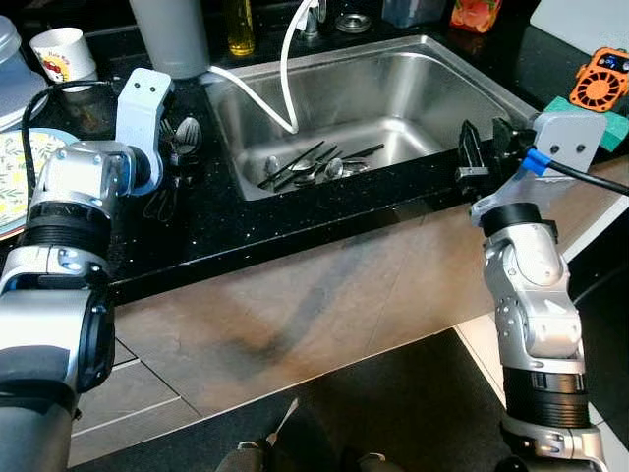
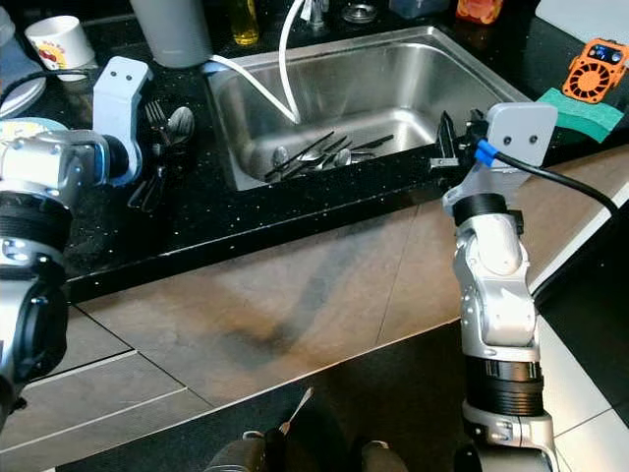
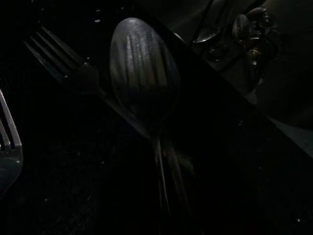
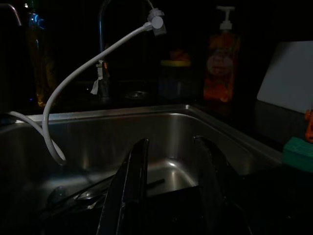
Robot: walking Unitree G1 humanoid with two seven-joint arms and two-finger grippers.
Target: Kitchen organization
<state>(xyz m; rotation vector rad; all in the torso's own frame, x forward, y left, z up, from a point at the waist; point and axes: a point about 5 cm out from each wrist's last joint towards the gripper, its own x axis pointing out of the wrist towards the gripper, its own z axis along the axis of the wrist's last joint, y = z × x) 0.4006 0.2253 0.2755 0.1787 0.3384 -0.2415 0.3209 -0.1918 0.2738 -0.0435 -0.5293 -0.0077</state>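
Several pieces of cutlery [image 1: 310,167] lie in a heap on the bottom of the steel sink [image 1: 423,93]. On the black counter left of the sink a spoon [image 1: 187,133] and a fork [image 2: 157,118] lie side by side. My left gripper [image 1: 165,147] hovers low over them. The left wrist view is very dark and shows the spoon [image 3: 144,73] close up, its handle running toward the camera, with forks [image 3: 58,58] beside it. My right gripper [image 1: 484,147] stands open at the sink's front right rim, its fingers [image 4: 127,186] empty and pointing into the basin.
A white hose [image 1: 287,79] curves from the tap into the sink. A mug [image 1: 64,54] and a patterned plate [image 1: 12,172] sit far left, a grey container [image 1: 172,34] and an oil bottle [image 1: 239,25] behind. An orange gadget [image 1: 601,79] and a green sponge [image 2: 580,113] lie right.
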